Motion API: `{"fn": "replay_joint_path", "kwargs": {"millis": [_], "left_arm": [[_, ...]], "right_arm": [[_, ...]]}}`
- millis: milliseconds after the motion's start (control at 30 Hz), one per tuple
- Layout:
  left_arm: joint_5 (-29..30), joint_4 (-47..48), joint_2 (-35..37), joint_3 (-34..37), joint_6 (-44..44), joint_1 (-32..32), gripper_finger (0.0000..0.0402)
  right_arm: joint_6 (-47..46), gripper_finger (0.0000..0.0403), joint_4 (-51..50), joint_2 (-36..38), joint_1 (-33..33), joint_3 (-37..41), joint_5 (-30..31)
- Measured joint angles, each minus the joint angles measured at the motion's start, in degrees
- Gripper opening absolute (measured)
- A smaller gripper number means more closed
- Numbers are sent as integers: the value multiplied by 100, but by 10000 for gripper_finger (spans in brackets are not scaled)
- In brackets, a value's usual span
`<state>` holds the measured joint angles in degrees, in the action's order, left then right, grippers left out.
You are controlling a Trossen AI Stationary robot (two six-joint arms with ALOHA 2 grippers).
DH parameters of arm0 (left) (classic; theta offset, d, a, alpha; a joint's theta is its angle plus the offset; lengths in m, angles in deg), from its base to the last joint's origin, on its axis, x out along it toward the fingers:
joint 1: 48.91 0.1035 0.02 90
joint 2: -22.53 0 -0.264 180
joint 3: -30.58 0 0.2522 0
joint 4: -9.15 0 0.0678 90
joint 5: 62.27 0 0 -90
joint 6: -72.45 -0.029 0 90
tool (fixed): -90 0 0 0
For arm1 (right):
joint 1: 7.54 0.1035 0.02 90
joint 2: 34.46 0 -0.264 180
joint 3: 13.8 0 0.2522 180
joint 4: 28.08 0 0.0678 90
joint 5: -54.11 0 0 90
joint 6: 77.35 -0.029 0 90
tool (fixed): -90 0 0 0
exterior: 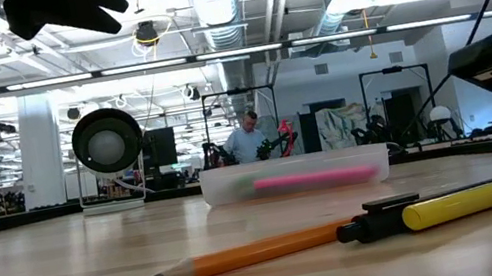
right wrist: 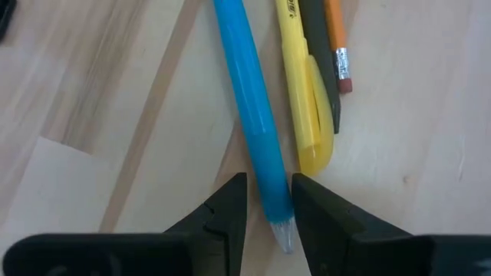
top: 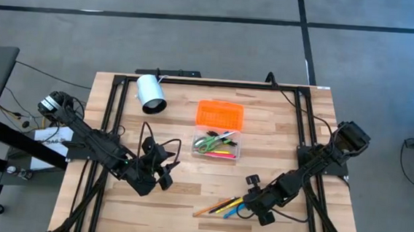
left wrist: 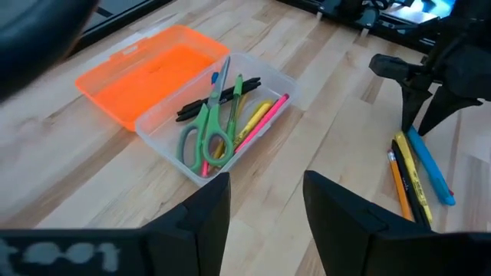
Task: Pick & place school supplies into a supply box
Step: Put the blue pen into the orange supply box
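Right tool (right wrist: 267, 201) sits low over the blue pen (right wrist: 250, 107), fingers either side of its tip end, apart enough that it isn't clamped yet. That pen looks light, stiff and slick, so I'd judge a pinch nearer mid-barrel safer than the tapered end. Beside it lie a yellow marker (right wrist: 304, 100), a dark pen (right wrist: 318, 46) and an orange pencil (right wrist: 337, 38), close enough to nudge. Supply box (top: 217, 144) stands mid-table, its orange lid (top: 219, 115) flipped back, scissors (left wrist: 207, 130) and pens already inside. Left tool (left wrist: 267, 211) waits open, facing the box, with bare table between.
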<state>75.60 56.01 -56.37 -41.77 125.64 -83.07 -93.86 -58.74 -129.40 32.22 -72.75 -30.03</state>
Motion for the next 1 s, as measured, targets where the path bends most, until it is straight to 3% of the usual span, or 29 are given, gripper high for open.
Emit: {"fn": "replay_joint_path", "kwargs": {"millis": [167,400,633,833,1000], "left_arm": [[10,0,2,0,0,0,153],[17,33,2,0,1,0,153],[36,57,2,0,0,0,153],[57,81,2,0,0,0,153],[57,90,2,0,0,0,153]], "right_arm": [[-53,83,-6,0,-5,43,11],[-416,15,-53,15,-4,101,15],[-751,33,-68,11,-2,105,115],[-817,10,-79,11,-2,105,150],[-914,16,-75,8,-2,84,160]]}}
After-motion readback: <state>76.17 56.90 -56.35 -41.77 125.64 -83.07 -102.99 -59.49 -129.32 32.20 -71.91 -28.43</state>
